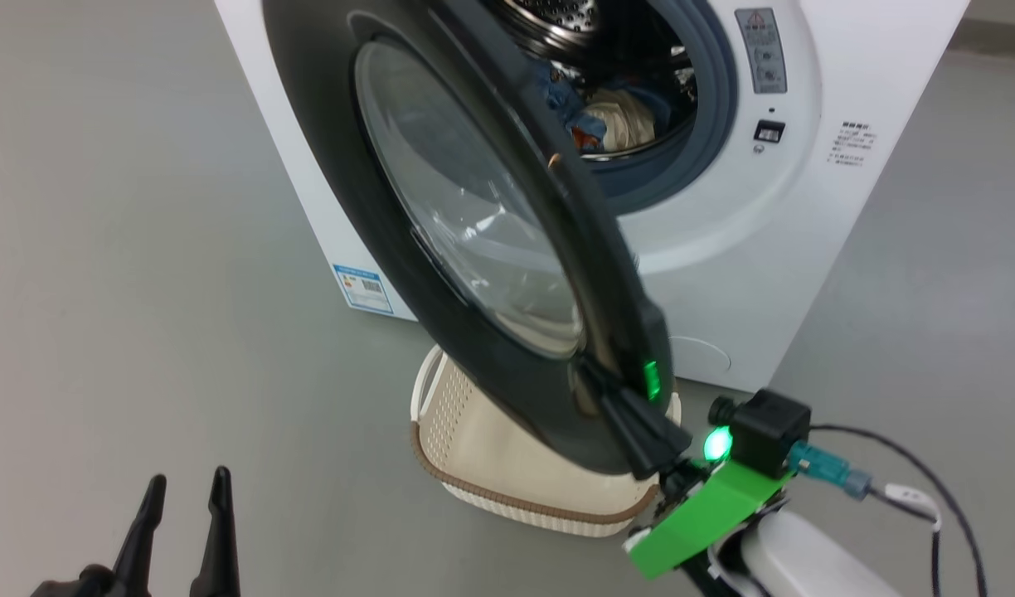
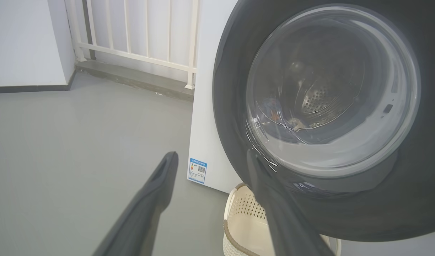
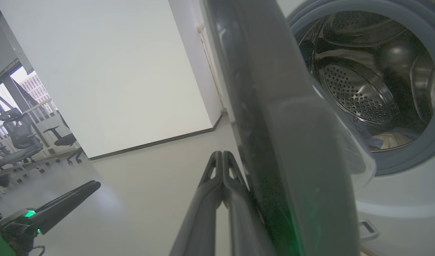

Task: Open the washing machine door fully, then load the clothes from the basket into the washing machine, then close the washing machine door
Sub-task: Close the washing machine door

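Just beside right tool [image 3: 222, 155], door [image 3: 274, 106].

Holds the left gripper [image 1: 189, 482] low at the near left, fingers spread wide apart and pointing away. Reaches the right gripper [image 1: 607, 390] forward at the near right, fingers pressed tight together and angled up and left, ahead of a green wrist mount [image 1: 706, 514] and pale forearm [image 1: 794, 557].

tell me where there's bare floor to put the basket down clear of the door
The widest bare floor lies left of the washing machine, between its side and the left gripper. A narrower strip runs along its right side. It is crowded under the door, where the basket sits and the right gripper meets the rim.
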Robot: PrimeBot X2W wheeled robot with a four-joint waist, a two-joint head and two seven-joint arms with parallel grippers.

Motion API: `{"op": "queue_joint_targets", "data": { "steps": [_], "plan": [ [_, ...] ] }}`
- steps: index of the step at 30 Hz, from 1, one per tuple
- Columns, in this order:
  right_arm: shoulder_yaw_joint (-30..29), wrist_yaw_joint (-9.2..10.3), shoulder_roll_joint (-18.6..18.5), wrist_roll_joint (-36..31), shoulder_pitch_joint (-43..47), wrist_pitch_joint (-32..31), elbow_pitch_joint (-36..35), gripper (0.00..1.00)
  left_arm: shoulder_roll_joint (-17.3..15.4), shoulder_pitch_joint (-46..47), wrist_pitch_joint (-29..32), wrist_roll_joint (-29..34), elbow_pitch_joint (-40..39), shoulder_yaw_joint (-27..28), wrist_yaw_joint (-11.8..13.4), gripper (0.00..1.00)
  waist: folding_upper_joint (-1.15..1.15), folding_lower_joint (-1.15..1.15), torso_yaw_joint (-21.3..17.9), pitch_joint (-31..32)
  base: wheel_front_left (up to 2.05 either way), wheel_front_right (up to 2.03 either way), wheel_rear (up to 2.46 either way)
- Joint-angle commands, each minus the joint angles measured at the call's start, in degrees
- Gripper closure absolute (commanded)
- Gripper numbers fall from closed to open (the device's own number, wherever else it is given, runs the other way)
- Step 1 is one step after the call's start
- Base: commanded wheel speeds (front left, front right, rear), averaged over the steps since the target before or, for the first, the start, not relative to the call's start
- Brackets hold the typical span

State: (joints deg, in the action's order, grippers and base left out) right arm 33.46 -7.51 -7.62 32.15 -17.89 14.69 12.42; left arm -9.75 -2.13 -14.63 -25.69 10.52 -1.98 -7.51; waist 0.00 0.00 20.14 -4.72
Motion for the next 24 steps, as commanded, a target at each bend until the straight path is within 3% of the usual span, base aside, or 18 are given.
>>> {"op": "queue_joint_targets", "data": {
  "steps": [1, 24],
  "plan": [
    [-0.2, 0.02, -0.2, -0.5, -2.4, 0.3, -0.8, 1.00, -0.7, 2.7, -0.4, -0.5, -1.8, 1.7, 0.0, 0.00, 0.00, 0.00, -0.4, -1.4, 0.00, 0.00, 0.00],
    [-14.1, 0.02, -5.0, -2.2, -17.0, 0.3, 4.1, 1.00, 2.8, 9.4, -0.4, -1.1, -4.6, -1.4, 0.0, 0.00, 0.00, 0.00, 1.9, -11.9, 0.00, 0.00, 0.00]
  ]
}}
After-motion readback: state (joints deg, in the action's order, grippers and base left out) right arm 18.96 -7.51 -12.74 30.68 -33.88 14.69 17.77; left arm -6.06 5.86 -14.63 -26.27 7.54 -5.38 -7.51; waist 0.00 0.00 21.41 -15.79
